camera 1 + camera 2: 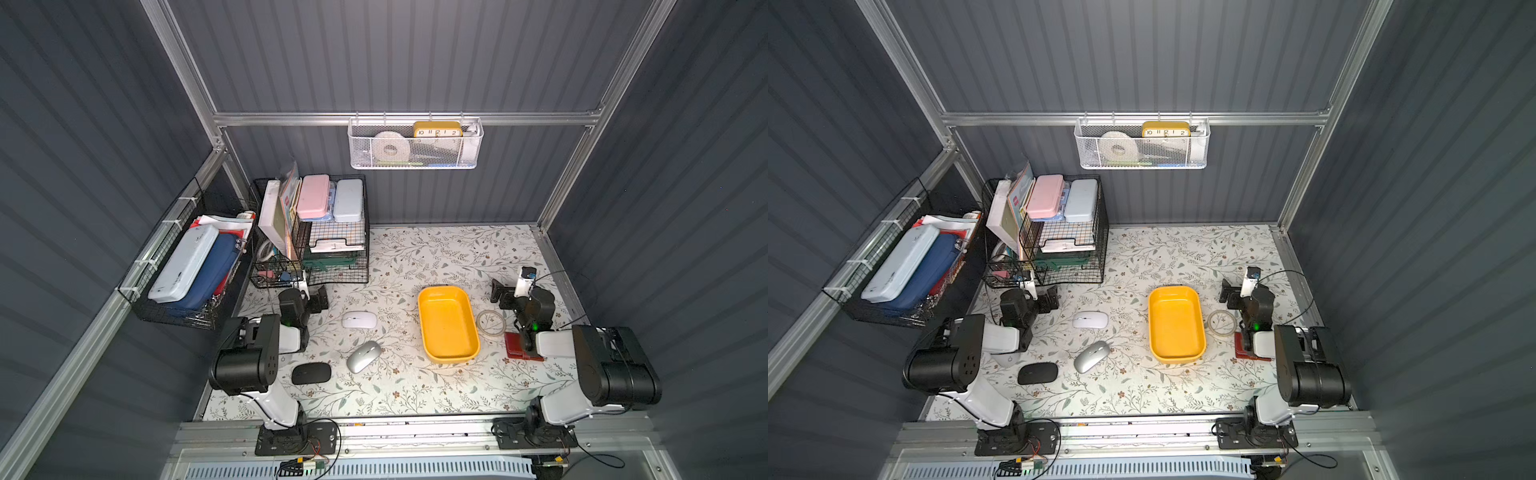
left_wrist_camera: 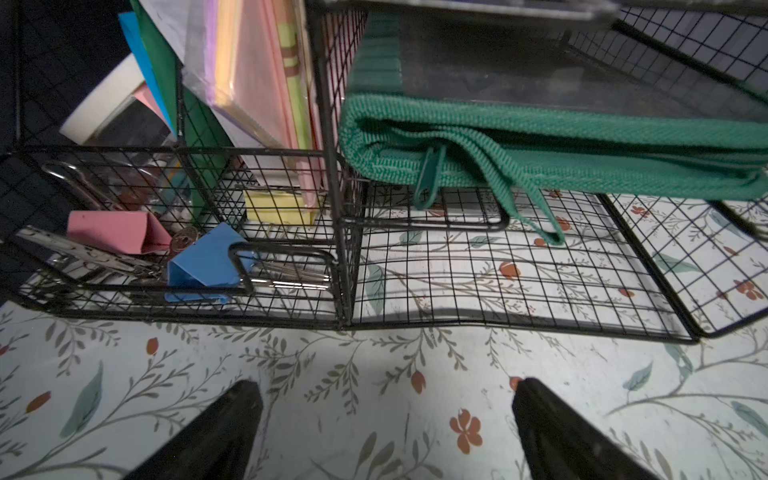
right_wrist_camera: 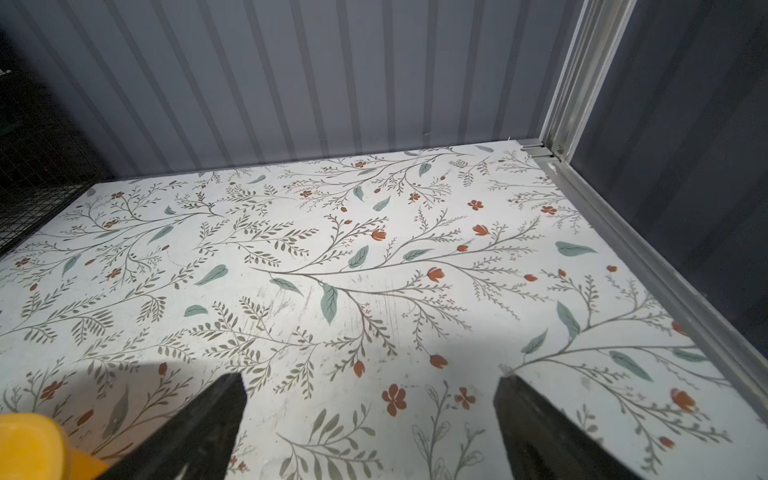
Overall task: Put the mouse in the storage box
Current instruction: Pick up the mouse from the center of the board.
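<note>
While empty, storage box [image 1: 446,326] near mice [image 1: 359,320]

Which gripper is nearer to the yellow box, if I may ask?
Right. The right gripper is close beside the yellow box; the left gripper sits beyond the white mouse.

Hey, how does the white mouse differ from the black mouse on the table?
Colour: the white mouse is white with a small dark wheel mark, while the black mouse is plain black. Place: the white mouse lies farther back and nearer the yellow storage box; the black mouse lies nearer the front edge. Both are flat ovals lying crosswise on the table, outside the box.
</note>
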